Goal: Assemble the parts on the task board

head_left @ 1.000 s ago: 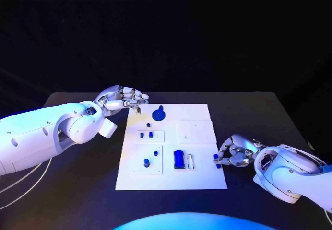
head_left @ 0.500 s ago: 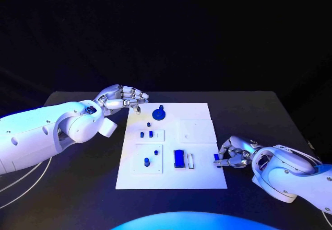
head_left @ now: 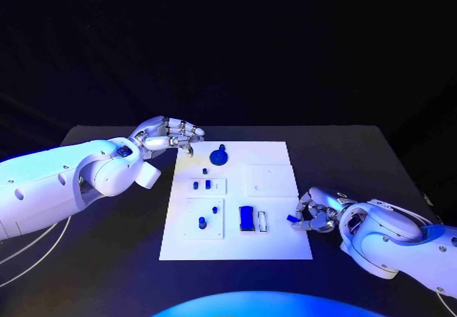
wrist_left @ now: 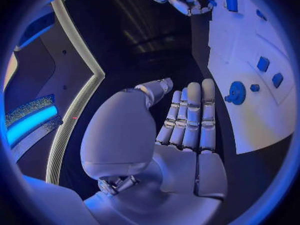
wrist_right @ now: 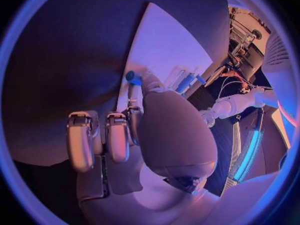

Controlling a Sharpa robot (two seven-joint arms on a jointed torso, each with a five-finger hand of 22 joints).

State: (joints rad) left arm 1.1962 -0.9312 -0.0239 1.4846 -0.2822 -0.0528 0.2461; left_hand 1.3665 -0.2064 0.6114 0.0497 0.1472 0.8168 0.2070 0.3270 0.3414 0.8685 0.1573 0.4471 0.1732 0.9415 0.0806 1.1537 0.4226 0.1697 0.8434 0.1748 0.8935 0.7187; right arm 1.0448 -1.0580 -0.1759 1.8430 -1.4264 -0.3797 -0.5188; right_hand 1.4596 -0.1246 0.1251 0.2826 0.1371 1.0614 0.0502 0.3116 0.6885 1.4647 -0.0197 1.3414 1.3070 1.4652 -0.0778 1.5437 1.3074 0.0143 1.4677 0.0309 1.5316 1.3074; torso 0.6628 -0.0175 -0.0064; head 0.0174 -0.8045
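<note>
Board (head_left: 276,247) lies mid-table (head_left: 114,264), and you have bare black surface on every side of it, widest at the right edge and left front corner. Your right hand (head_left: 312,212) sits at the board's right edge, pinching a small blue part (head_left: 293,218) just over that edge; compared with 1 second ago, it has crept inward toward the board. Your left hand (head_left: 172,137) hovers off the far left corner, fingers together and extended, holding nothing, unchanged. A round blue knob (head_left: 220,157) stands near that corner, well clear of the fingers. A blue block (head_left: 246,218) stands in its slot left of the right hand. You can read no writing anywhere.
</note>
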